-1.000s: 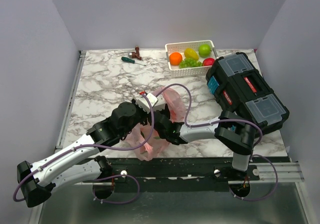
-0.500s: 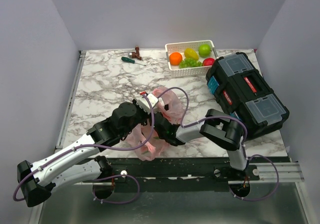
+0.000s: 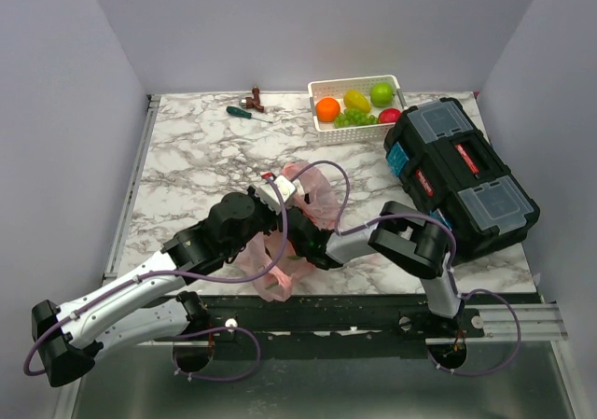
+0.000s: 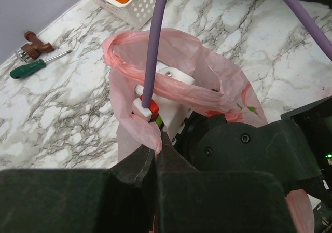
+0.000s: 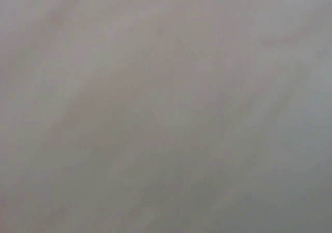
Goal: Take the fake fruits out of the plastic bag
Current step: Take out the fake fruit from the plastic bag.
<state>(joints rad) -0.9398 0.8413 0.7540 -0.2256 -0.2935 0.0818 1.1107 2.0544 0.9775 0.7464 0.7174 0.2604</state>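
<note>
The pink plastic bag [image 3: 320, 191] lies near the table's front edge, and it also shows in the left wrist view [image 4: 176, 49]. My left gripper [image 4: 157, 149] is shut on a pinch of the bag's rim and holds the mouth open. My right gripper is pushed inside the bag; only its white and black wrist [image 4: 174, 87] shows, and its own view is a blank grey blur. An orange [image 3: 327, 109], lemon [image 3: 356, 100], green apple [image 3: 381, 92], green grapes [image 3: 354, 118] and a red apple [image 3: 389, 116] lie in the white basket [image 3: 321, 88].
A black toolbox [image 3: 462, 172] stands at the right, close to my right elbow. A green-handled screwdriver [image 3: 246, 112] and a small brown tool [image 3: 255, 95] lie at the back. The purple cable [image 4: 155, 36] crosses over the bag mouth.
My right arm has folded, its elbow moving left, and its wrist has gone deeper into the bag. My left gripper has kept its hold in about the same place.
</note>
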